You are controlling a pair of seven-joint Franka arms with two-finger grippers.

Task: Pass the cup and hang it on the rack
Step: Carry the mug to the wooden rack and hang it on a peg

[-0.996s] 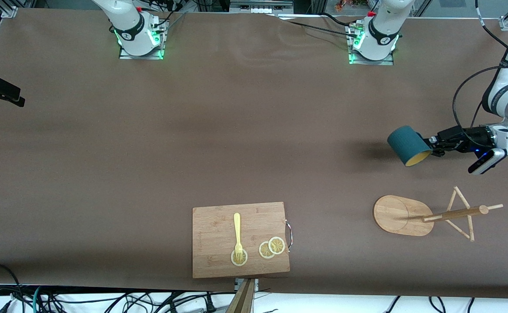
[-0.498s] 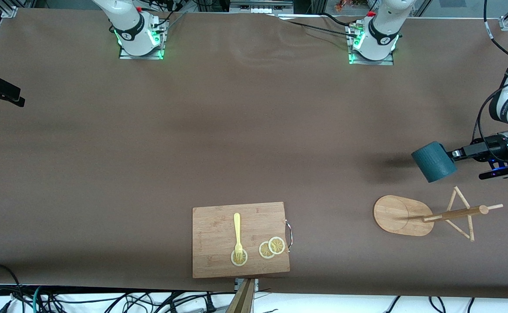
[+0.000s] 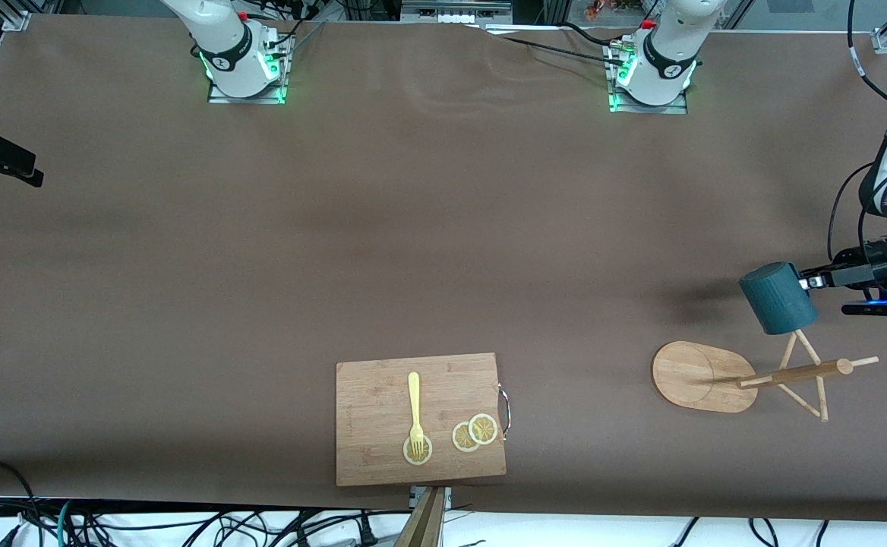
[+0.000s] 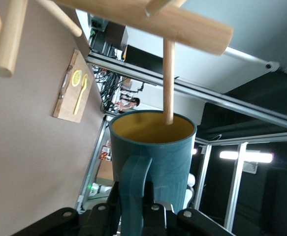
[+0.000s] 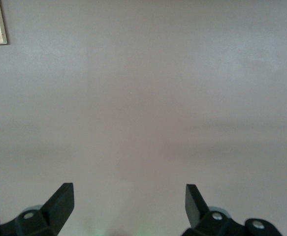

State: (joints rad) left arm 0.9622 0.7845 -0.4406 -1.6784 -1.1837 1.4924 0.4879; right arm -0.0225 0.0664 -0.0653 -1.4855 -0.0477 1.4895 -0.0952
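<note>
Left gripper (image 4: pixel 133 216) clamps the cup (image 3: pixel 778 298) by its handle (rigid, probably glazed and slippery), over the rack (image 3: pixel 705 377), a peg tip at its mouth. Right gripper (image 5: pixel 128 201) waits open, empty.

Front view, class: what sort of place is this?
Likely a robotics lab: a covered table, left gripper holding the cup by the rack, and cables along the edge.
</note>
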